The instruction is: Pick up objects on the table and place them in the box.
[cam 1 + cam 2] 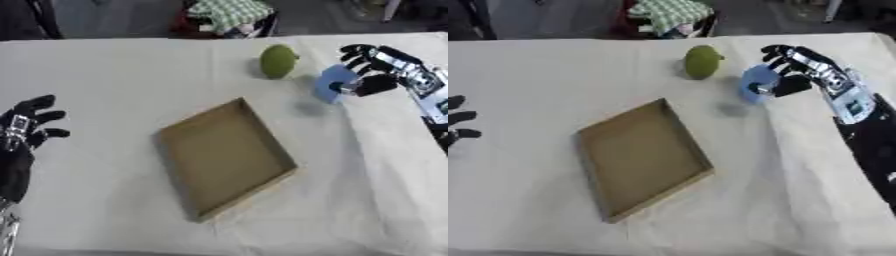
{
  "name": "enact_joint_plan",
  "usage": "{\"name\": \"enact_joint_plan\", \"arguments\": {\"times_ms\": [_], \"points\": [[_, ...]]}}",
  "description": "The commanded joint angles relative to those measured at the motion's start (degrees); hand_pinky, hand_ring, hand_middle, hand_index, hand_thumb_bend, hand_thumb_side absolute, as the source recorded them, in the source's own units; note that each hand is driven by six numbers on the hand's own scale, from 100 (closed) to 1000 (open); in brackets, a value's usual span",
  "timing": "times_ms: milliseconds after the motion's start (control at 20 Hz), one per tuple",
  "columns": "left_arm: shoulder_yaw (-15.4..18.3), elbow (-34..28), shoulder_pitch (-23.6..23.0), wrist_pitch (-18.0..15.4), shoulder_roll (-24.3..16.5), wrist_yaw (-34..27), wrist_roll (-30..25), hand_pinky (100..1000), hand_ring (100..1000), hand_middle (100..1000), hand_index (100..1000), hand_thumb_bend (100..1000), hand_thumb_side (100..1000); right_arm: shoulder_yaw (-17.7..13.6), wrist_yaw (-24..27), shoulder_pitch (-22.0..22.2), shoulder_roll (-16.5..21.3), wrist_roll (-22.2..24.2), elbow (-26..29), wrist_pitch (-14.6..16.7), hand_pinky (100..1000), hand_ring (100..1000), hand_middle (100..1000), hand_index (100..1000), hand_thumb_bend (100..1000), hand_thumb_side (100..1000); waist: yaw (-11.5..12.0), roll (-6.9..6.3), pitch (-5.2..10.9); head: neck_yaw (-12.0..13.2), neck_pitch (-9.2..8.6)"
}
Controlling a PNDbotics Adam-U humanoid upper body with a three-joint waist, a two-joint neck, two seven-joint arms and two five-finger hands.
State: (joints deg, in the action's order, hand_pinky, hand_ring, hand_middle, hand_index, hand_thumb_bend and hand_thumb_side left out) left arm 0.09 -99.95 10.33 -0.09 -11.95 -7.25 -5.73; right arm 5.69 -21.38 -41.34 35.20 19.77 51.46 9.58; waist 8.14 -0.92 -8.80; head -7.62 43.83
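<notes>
The left hand (26, 127) rests at the near left edge of the bench (105, 75), fingers spread and pointing sideways toward the middle, holding nothing. It sits well apart from everything else on the pale cloth that covers the bench.

In the middle of the bench lies the box (226, 159), a shallow brown cardboard tray turned at an angle, one corner pointing toward the near edge and another toward the far side. Nothing lies inside it; only its bare brown floor and low walls show.

Farther back and to the right, the right hand (791, 75) comes in from the right side with its silver-and-black forearm. Its fingers and thumb are curled around a light blue object (758, 84), which is held tilted and appears lifted just above the cloth, with a faint shadow below it. The blue object is beyond the box's far corner and not over the box.

Just to the left of the blue object, a little farther back, a green rounded fruit (278, 61) sits on the cloth by itself, near but not touching the right hand.

At the far edge, past the bench, a bundle of green checked cloth (229, 12) shows against a dark floor.
</notes>
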Motion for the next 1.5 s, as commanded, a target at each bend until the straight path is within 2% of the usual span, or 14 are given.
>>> {"name": "enact_joint_plan", "arguments": {"times_ms": [50,600,1050,1500], "points": [[-0.07,-0.56,0.40,-0.04,-0.58,-0.01,-0.21,610,747,794,733,100,724,-0.11,-2.93,-0.99,0.53,-0.87,-0.82,-0.06,745,831,838,960,438,292,0.07,0.06,0.83,-0.07,0.29],[-0.05,-0.53,0.37,-0.04,-0.56,-0.04,-0.22,610,748,795,734,100,724,-0.51,-7.77,-1.12,-0.03,-4.26,-2.05,-0.79,746,829,842,964,422,287,-0.03,-0.07,0.85,-0.11,0.29],[-0.09,-0.53,0.35,-0.03,-0.55,-0.08,-0.27,611,748,795,734,100,725,-0.37,-7.90,-1.24,-0.07,-6.21,-1.44,-0.82,743,825,838,963,417,295,-0.11,-0.12,0.87,-0.22,0.29],[-0.08,-0.56,0.43,-0.03,-0.54,-0.09,-0.27,611,748,795,734,100,725,-0.16,-11.36,-1.17,-0.34,-6.35,-2.44,-1.03,747,825,836,946,369,264,0.03,-0.07,0.83,-0.24,0.29]]}}
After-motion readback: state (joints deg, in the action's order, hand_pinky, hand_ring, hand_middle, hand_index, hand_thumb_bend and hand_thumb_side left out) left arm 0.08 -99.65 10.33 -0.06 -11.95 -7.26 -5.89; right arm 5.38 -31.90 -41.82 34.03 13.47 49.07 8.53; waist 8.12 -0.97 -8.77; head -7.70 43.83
